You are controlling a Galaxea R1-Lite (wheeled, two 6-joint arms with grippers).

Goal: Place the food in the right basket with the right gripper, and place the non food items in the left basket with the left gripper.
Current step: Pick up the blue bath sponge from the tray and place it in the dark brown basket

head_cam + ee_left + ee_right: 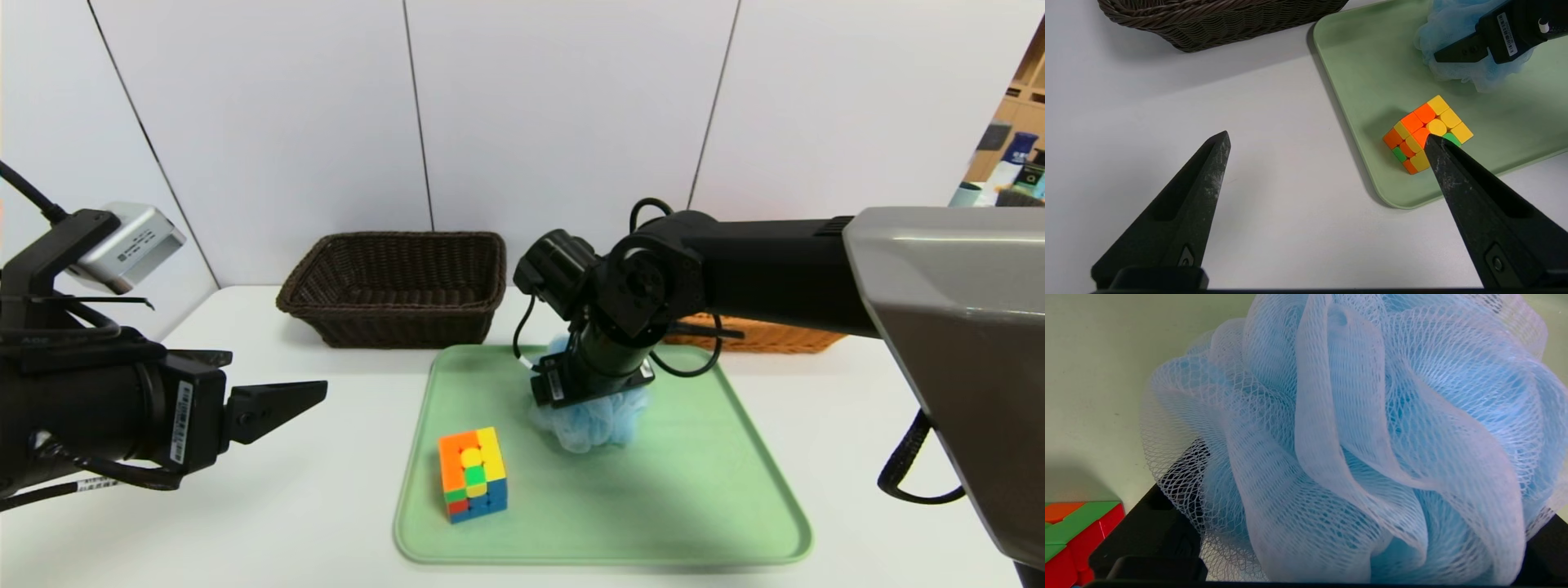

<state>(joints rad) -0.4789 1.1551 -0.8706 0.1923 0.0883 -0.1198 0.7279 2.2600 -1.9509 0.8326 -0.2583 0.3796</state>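
Observation:
The light-blue mesh puff (589,429) lies on the green tray (653,506), toward its back. My right gripper (592,404) points down onto it, open, with the puff (1355,428) bulging between its two black fingers (1147,531). The puzzle cube (473,474) stands at the tray's front left. My left gripper (1327,136) hovers open over bare table left of the tray, holding nothing; one fingertip overlaps the cube (1423,130) in its wrist view. The dark left basket (396,286) is at the back. The orange right basket (759,335) peeks out behind my right arm. The food is out of view.
A white wall runs close behind both baskets. The right forearm shell (947,343) blocks the table's right side. White tabletop (286,506) stretches to the left of the tray and in front of it.

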